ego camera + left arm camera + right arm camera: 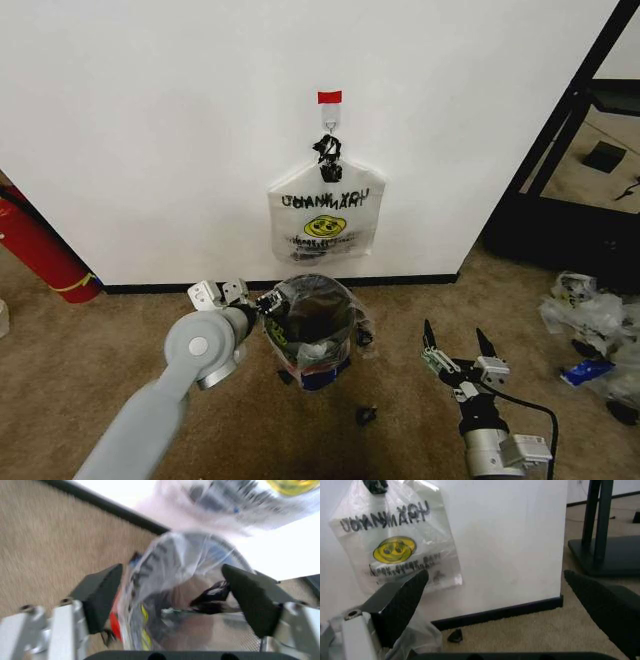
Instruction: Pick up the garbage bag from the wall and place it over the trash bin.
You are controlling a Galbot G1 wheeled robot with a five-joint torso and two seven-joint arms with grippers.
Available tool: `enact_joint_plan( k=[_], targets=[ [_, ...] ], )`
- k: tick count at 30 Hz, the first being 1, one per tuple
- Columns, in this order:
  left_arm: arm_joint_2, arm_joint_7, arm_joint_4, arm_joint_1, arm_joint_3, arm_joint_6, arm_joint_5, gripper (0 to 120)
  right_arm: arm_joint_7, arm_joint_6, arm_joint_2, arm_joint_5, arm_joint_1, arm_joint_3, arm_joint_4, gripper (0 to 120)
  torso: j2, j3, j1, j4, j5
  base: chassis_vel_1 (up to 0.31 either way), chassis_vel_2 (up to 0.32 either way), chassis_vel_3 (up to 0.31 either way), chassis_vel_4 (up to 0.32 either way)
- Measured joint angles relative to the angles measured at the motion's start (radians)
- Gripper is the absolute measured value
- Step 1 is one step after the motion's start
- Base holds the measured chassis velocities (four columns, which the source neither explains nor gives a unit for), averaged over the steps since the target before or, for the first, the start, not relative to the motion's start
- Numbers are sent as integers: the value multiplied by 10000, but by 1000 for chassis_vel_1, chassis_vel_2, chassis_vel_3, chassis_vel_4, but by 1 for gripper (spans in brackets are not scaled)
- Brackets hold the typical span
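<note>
White wall (pixel 150 120) with a black baseboard meets brown carpet (pixel 100 330) in the head view. A small hook (pixel 330 122) sits under a strip of red tape (pixel 329 97), and a white smiley bag (pixel 325 215) with black lettering hangs from it, flat against the wall.

Directly below that hanging bag stands the trash bin (pixel 240 639), close to the baseboard. The garbage bag (pixel 335 300), thin and see-through, is draped over the bin's mouth. It is open at the top and runs down the sides, so its long axis is upright, along the bin. A patch of blue shows low on it, near the bin's base.

The left gripper (pixel 262 300) is at the bin's left rim, touching or just beside the plastic. In the left wrist view its two dark fingers (pixel 100 596) stand wide apart, with crumpled plastic and the bin's mesh between them, and they do not pinch either one. The bag therefore lies just to the right of this gripper.

The right gripper (pixel 453 337) hangs low over the carpet, well apart to the right of the bin. It is spread wide and holds nothing. The left arm is clearly the nearer one. The bag looks placed, though it sits loosely on the rim.
</note>
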Motion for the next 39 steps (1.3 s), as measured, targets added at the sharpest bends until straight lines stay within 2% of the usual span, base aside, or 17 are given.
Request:
enact_joint_plan(
  k=[1, 4, 6, 7, 8, 10, 13, 15, 17, 18, 22, 23, 27, 39],
  targets=[
    [0, 0, 0, 0, 0, 0, 0, 84, 0, 0, 0, 0, 0, 0, 0, 100, 0, 0, 0, 0, 0, 0, 0, 0, 0],
    [190, 837, -638, 550, -381, -207, 890, 94, 10, 120, 95, -144, 13, 4, 0, 100, 0, 0, 0, -1, 3, 0, 0, 0, 0],
    [325, 2213, -1029, 1481, -762, -981, 2440, 100, -11, 344, 145, -248, -10, 28, -76, 100, 0, 0, 0, 0, 2, 0, 0, 0, 0],
    [354, 3235, -1072, 2091, -991, -1745, 3737, 100, -30, 471, 168, -274, -28, 39, -110, 100, 0, 0, 0, 2, 0, 0, 0, 0, 0],
    [354, 3235, -1072, 2091, -991, -1745, 3737, 100, -30, 471, 168, -274, -28, 39, -110, 100, 0, 0, 0, 2, 0, 0, 0, 0, 0],
    [382, 4818, -947, 3017, -1368, -3092, 5705, 100, -112, 720, 238, -345, -34, 54, -120, 100, 0, -2, -1, 6, 0, 0, 0, 0, 0],
    [427, 6169, -695, 4095, -1916, -4716, 7980, 100, -198, 1216, 319, -674, -112, 141, -115, 100, 1, -1, -1, 1, -1, 0, 0, 0, 0],
    [416, 6281, -696, 4240, -1997, -4863, 8157, 100, -208, 1285, 327, -721, -127, 154, -111, 100, 0, -1, -1, 1, 0, 0, 0, 0, 0],
    [147, 6844, -759, 5102, -2466, -5740, 8868, 100, -239, 1640, 449, -924, -235, 248, -49, 100, 1, -1, -1, 2, 0, 0, 0, 0, 0],
    [67, 6943, -761, 5244, -2543, -5921, 8977, 100, -245, 1713, 477, -960, -252, 266, -39, 100, 1, -1, -1, 0, 0, 0, 0, 0, 0],
    [-952, 7789, -394, 6598, -3322, -8075, 10426, 100, -365, 2457, 824, -1513, -567, 431, -33, 100, 0, -2, -1, 0, -1, 0, 0, 0, 0],
    [-952, 7789, -394, 6598, -3322, -8075, 10426, 100, -365, 2457, 824, -1513, -567, 431, -33, 100, 0, -2, -1, 0, -1, 0, 0, 0, 0],
    [-1487, 7869, -232, 7431, -3830, -8938, 10889, 100, -428, 2972, 845, -1622, -930, 570, -37, 100, 1, -2, -2, 1, 1, 0, 0, 0, 0],
    [-1803, 7448, -422, 7893, -3756, -9323, 11699, 99, -471, 3712, 835, -2069, -1347, 677, -282, 100, 1, -1, -1, 1, 1, 0, 0, 0, 0]
  ],
)
